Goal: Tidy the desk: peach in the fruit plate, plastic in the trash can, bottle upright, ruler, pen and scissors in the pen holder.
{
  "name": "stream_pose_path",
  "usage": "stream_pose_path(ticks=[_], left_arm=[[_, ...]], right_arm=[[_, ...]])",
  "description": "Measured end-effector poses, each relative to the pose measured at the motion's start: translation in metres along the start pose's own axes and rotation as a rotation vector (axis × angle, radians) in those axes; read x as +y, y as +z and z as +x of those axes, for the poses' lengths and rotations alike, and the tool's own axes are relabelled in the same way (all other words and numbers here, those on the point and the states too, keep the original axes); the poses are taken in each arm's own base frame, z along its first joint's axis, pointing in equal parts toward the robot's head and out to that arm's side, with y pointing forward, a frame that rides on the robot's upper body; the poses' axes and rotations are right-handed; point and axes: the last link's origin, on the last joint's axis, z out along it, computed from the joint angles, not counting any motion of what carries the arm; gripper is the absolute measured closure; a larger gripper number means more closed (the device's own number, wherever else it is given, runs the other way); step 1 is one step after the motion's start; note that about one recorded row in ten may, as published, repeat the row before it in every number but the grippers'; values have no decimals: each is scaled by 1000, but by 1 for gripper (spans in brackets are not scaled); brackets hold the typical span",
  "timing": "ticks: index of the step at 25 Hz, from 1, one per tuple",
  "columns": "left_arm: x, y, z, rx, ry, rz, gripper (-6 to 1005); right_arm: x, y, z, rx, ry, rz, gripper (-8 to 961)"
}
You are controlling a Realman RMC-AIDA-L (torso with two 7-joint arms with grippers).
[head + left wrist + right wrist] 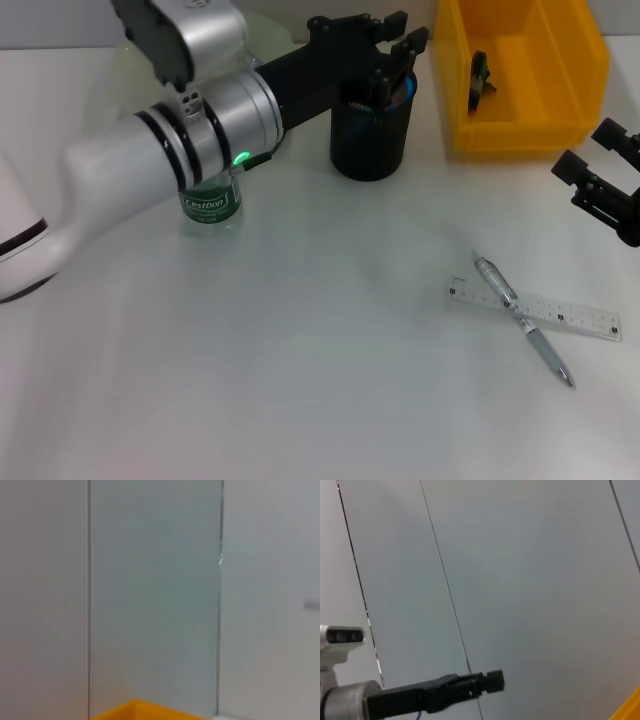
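My left gripper (pixel 405 35) hovers just above the black pen holder (pixel 370 140), its fingers apart. Scissors with a blue handle (pixel 404 90) stand inside the holder below it. From the side, the right wrist view shows the left gripper (pixel 490 681). A silver pen (pixel 520 318) lies crosswise on the clear ruler (pixel 535 310) at the front right. The green-labelled bottle (pixel 212 205) stands upright, partly hidden by my left arm. My right gripper (pixel 592 160) hangs open and empty at the right edge. The peach is hidden.
A yellow bin (pixel 520 130) stands at the back right with a small dark item (pixel 481 80) inside; its corner (pixel 140 710) shows in the left wrist view. A pale green shape (pixel 262 28) peeks from behind my left arm.
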Motion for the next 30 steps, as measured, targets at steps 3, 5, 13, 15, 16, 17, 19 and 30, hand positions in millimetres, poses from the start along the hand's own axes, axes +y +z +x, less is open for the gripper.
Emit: stream_pose_path(ticks=[3, 5, 13, 15, 16, 17, 19, 30], left_arm=[[-1, -8, 1, 32, -14, -3, 697], [0, -22, 0, 77, -34, -10, 683], [12, -51, -9, 148, -14, -44, 439], [18, -60, -11, 173, -2, -63, 362], [21, -65, -12, 185, 3, -73, 323], [24, -69, -13, 199, 8, -84, 285], [29, -75, -14, 213, 16, -103, 208], [71, -98, -37, 83, 26, -415, 212]], right_arm=[[1, -2, 0, -4, 2, -2, 135], [1, -4, -1, -5, 12, 0, 135], [-2, -8, -5, -3, 15, 2, 135], [-3, -10, -10, -4, 13, -7, 135], [-3, -10, -10, -4, 13, -7, 135], [-4, -11, -12, -2, 8, -12, 135], [-5, -15, -18, 6, -2, -21, 135], [-4, -27, -77, 247, -48, -208, 135]])
